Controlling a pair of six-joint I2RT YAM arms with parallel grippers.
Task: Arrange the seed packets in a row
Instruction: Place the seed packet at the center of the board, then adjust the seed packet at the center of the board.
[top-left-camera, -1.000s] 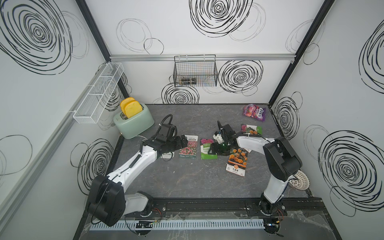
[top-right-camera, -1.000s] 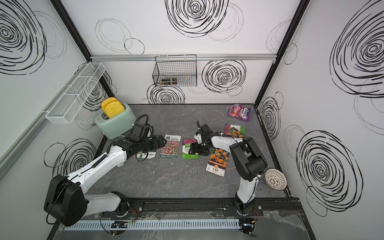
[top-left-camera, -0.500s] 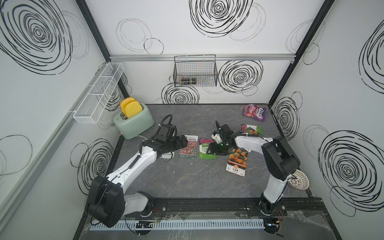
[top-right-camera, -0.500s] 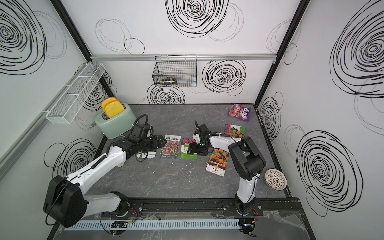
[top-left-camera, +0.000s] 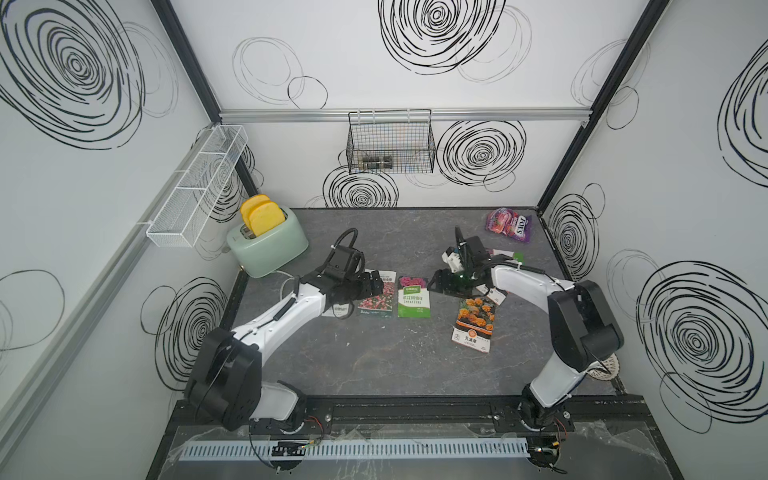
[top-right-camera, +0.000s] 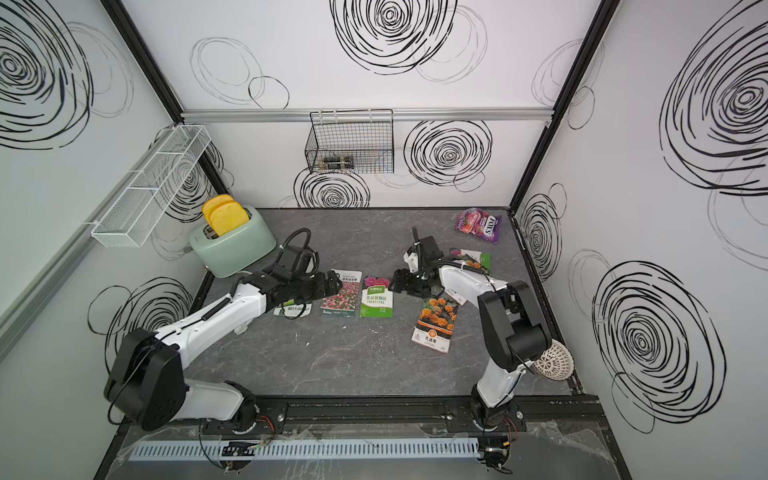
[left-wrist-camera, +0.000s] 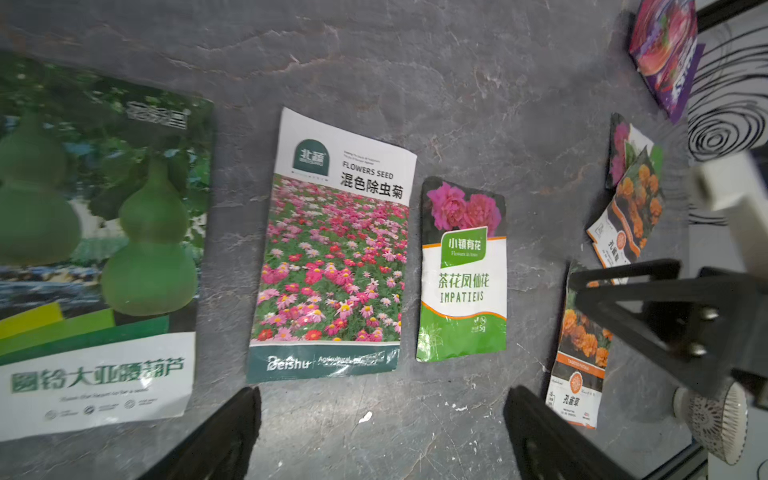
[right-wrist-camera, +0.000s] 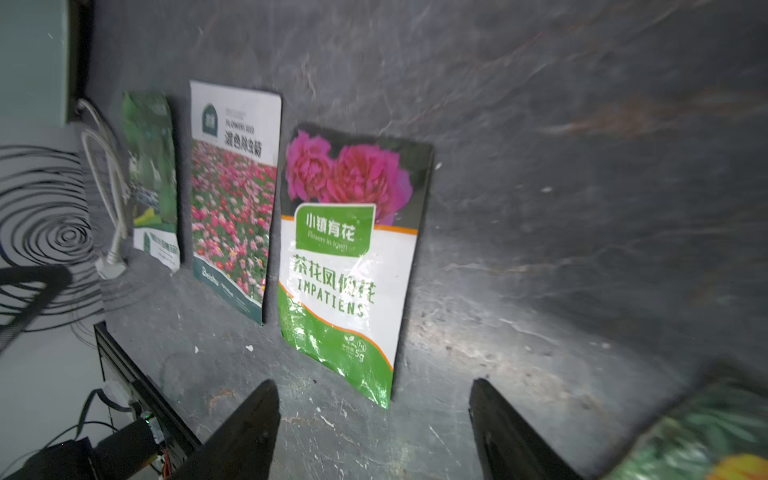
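Counter (top-left-camera: 374, 353): dark slate, 3 pkts lined up left of centre, 3 loose to the right.

L claw (left-wrist-camera: 382, 392) hangs over the row w/ jaws spread wide, nothing in them. R claw (right-wrist-camera: 374, 384) sits low just right of the row, jaws well apart, also empty. The impatiens pkt (left-wrist-camera: 463, 270) lies flat by its tips, not gripped.

Vs a sec ago: R arm has crept a touch away from the row, L arm hasn't budged, neither claw's spread has changed, and the pkts look unmoved. My read: 3rd placement is done and R claw is free for no. 4.

Row, big to small: gourd pkt (left-wrist-camera: 104, 232), pink-field pkt (left-wrist-camera: 332, 257), then impatiens pkt. They lie side by side w/ narrow gaps, same way up.

Still to place:
- marigold pkt (top-left-camera: 475, 324), askew and alone, nearer the arm bases
- 2nd marigold pkt (left-wrist-camera: 627, 216), overlapping the pink-bloom pkt (left-wrist-camera: 619, 149), partly under R arm

Candy bag (top-left-camera: 509, 222) in the far corner isn't part of the job.
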